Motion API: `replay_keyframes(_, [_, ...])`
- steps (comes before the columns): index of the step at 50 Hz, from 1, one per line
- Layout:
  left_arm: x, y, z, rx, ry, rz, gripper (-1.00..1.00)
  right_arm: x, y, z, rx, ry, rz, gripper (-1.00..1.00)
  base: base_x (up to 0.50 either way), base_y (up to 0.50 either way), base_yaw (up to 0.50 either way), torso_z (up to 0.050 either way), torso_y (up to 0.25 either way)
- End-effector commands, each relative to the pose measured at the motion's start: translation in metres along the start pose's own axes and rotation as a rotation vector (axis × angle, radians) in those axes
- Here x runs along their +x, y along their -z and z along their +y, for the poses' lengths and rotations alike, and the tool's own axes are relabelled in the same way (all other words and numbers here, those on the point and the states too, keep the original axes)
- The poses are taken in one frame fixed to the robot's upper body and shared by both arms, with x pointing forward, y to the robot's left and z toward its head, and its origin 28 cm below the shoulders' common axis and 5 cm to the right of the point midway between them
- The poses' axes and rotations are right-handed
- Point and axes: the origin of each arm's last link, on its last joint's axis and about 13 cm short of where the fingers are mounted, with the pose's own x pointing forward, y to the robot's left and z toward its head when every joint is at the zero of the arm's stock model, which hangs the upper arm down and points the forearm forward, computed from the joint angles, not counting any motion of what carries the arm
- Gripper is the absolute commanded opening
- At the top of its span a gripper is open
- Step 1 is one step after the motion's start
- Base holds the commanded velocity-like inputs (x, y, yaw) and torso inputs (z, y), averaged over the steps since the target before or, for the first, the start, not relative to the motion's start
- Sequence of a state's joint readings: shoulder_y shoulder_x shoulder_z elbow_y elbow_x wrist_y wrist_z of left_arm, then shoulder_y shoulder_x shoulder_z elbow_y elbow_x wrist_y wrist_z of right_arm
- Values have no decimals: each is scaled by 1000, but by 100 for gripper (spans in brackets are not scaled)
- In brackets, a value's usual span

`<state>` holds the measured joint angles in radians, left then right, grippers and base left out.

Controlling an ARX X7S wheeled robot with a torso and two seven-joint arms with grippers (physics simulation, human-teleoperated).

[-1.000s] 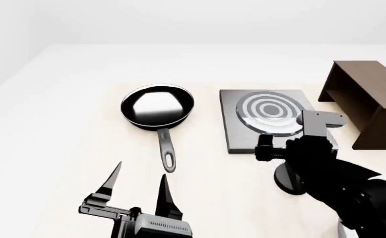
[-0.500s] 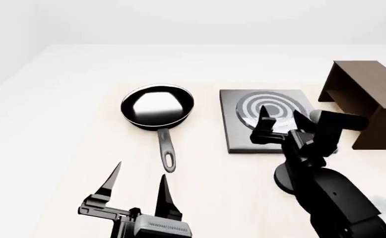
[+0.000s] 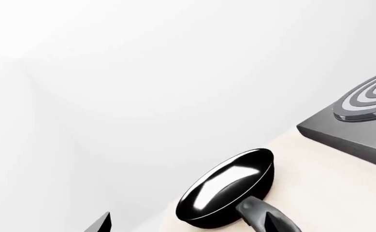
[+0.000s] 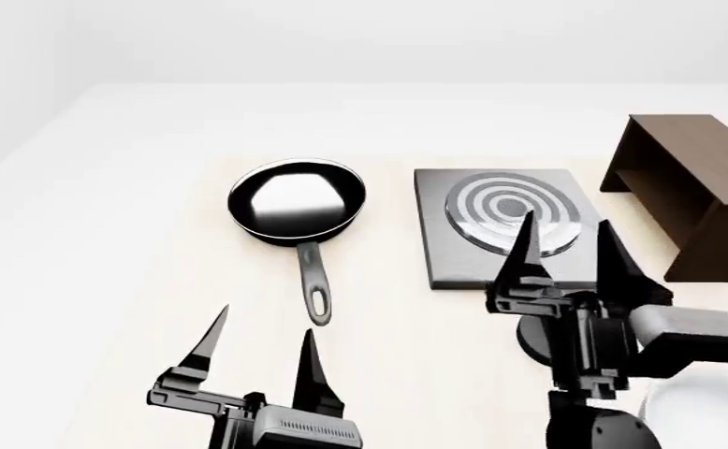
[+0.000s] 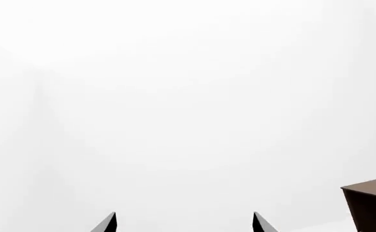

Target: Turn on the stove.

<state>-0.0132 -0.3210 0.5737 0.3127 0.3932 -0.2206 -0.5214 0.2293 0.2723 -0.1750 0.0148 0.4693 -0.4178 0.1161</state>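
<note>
Right tool (image 4: 565, 251) spread, empty, tips raised over hotplate (image 4: 502, 224) front edge; knob hidden behind it. Left tool (image 4: 259, 346) spread, idle. Risk: blind descent missing knob.

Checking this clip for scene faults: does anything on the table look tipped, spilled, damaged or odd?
Nothing stands out. The frying pan sits flat beside the stove, and the wooden box stands upright. Both the left gripper and right gripper are open and empty.

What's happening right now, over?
Both grippers open, left, right. Right held above stove front edge. Knob hidden behind right arm. Pan clear.
</note>
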Motion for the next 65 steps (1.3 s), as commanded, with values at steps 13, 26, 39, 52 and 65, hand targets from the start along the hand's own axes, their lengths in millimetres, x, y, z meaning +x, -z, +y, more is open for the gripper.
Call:
replay_keyframes(13, [0,-1,0,-3,1,-1,100,-59,25,7,-141,33,-201,100,0,0,0,0,0])
replay_keyframes(26, [-1,-1,0,-3,-1,-2,100,-64,20,18,-163,-2,-207,100,0,0,0,0,0])
replay_keyframes(39, [-2,-6,2,-2,0,-6,100,-64,8,23,-184,24,-210,100,0,0,0,0,0])
replay_keyframes(52, [0,-1,0,-7,0,-8,100,-62,-4,31,-176,10,-191,100,0,0,0,0,0])
replay_keyframes(65, [-1,-1,0,-7,-1,-8,100,-60,-6,37,-205,-11,-144,100,0,0,0,0,0])
